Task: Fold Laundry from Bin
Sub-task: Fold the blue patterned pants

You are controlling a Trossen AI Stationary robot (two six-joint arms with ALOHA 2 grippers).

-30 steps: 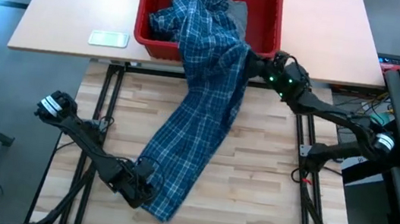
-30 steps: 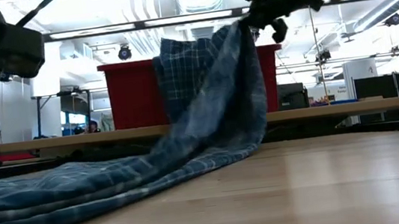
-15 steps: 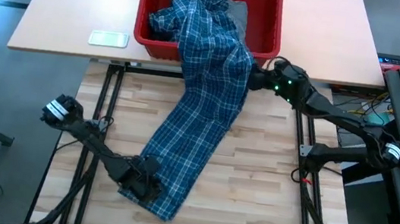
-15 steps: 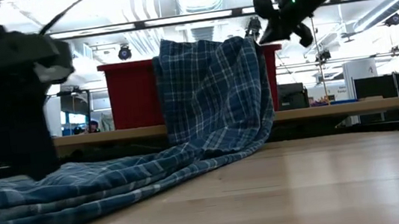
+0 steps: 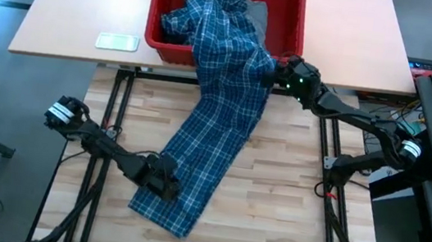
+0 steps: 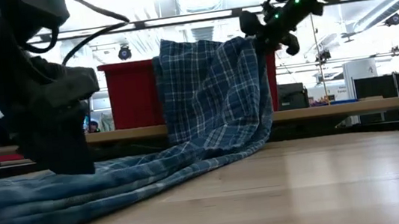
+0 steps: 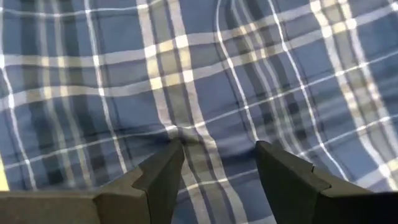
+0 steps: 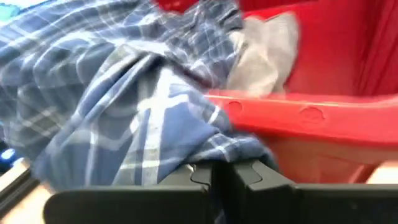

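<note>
Where spread on shirt (image 7: 205,81): left fingers (image 7: 168,168).

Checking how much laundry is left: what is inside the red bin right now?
The upper part of the plaid shirt is bunched in the red bin and spills over its front rim. Beside it a light grey garment peeks out. Anything beneath them is covered.

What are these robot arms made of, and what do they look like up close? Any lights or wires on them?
Both arms are dark, slim and jointed. The right arm carries small green lights near its gripper; the left arm has a pale, rounded part at its outer end and loose black cables looping above it in the low view. The left gripper ends in two flat, dark, wedge-shaped fingers.
</note>
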